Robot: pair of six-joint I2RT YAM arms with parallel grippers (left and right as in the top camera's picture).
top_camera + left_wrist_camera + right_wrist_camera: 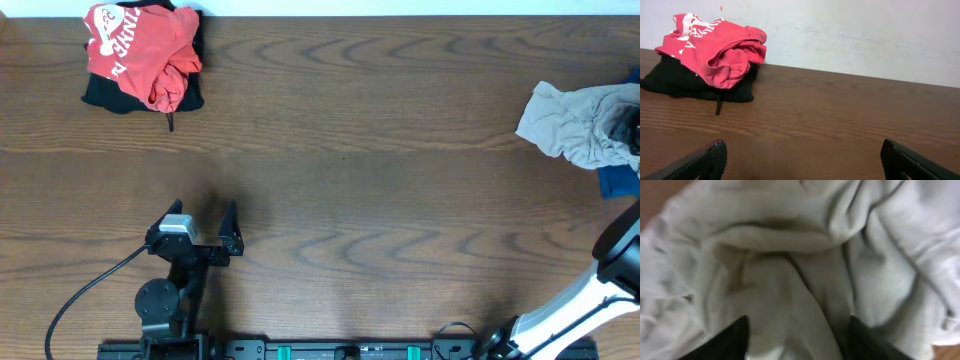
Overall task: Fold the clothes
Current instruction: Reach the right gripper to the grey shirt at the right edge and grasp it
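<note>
Clothes are seen in two heaps on the wooden table (380, 200). A crumpled grey garment (570, 125) lies at the right edge of the overhead view. A red garment (140, 50) with white print lies bunched on a black garment (100, 95) in the upper left corner.

Beside the grey garment, at its lower right, a piece of blue cloth (615, 182) is touching it and is cut by the frame edge. A thin dark cord (170, 122) hangs out of the black garment toward the middle of the table.

The right gripper (630, 125) is placed over the right end of the grey garment. In the right wrist view its two fingers are spread apart, with folds of grey cloth under and between them. It cannot be told whether any cloth is pinched.

The left gripper (204, 215) is found at the lower left, wide open, with nothing held. It is well apart from both heaps and pointed toward the far table edge, right of the red heap.

Between the two heaps a broad stretch of bare wood is left. The red heap lies near the top edge, close to a pale wall (865, 35).

The grey garment is stretched mostly left to right in the overhead view. For the red heap no clear long axis can be told.
</note>
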